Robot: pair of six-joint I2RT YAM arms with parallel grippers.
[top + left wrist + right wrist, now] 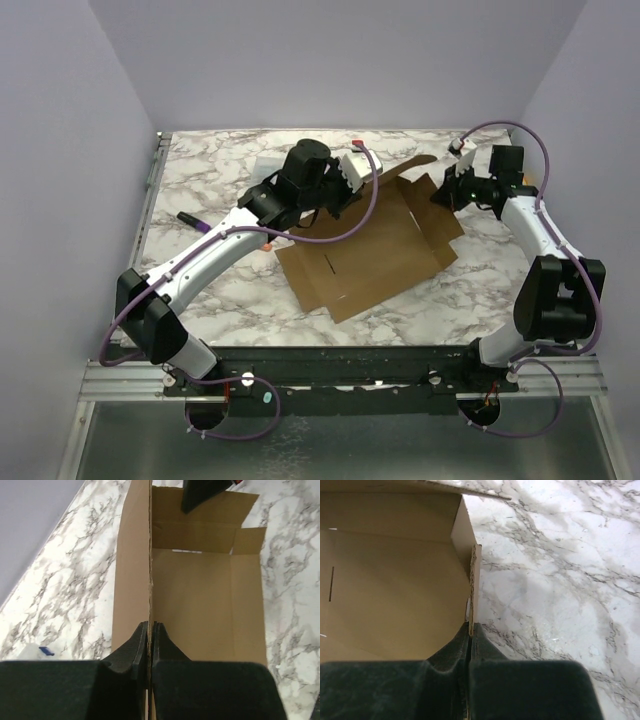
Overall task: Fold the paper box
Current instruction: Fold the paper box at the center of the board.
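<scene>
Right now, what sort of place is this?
Probably a robot test cell: plain lilac walls enclose a marble-patterned table, with the left arm and right arm bolted to a metal rail, handling a paper box.

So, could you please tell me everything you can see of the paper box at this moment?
The paper box is a plain brown cardboard die-cut sheet, creased, with flaps and a short slit. Most of it lies flat on the marble table, right of centre. Two flaps stand raised: the left gripper is shut on the edge of one, and the right gripper is shut on the edge of another.
</scene>
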